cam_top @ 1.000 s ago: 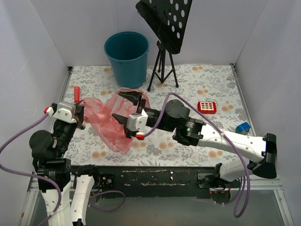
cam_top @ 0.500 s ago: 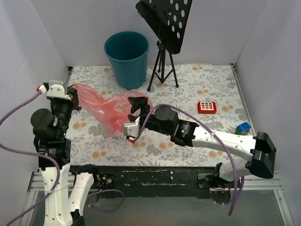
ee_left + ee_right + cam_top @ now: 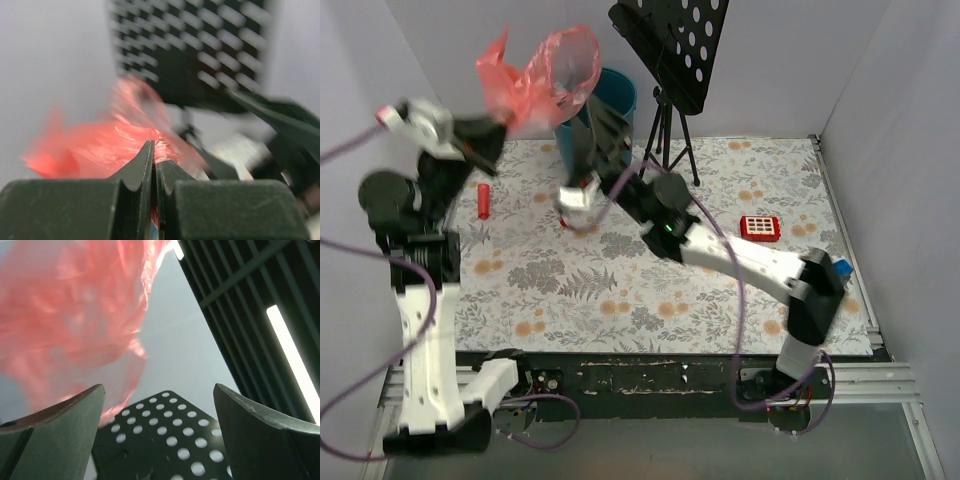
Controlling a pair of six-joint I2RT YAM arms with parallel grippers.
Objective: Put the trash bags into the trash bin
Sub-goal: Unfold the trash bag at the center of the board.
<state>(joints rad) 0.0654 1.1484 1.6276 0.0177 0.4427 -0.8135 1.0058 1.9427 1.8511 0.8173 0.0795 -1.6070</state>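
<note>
Your left gripper (image 3: 154, 150) is pinched shut on the thin, crinkly red plastic film bag (image 3: 542, 72), held high at far left, seemingly to clear the rim of the round teal plastic bin (image 3: 620, 90). Your right gripper (image 3: 600, 125) gapes wide just beneath, gripping nothing, likely ready to guide the film in.

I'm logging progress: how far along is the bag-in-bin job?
Done: bag is off the table, pinched in the shut left gripper. In hand: it hangs high by the bin, open right gripper under it. Left: getting it into the bin and letting go.
</note>
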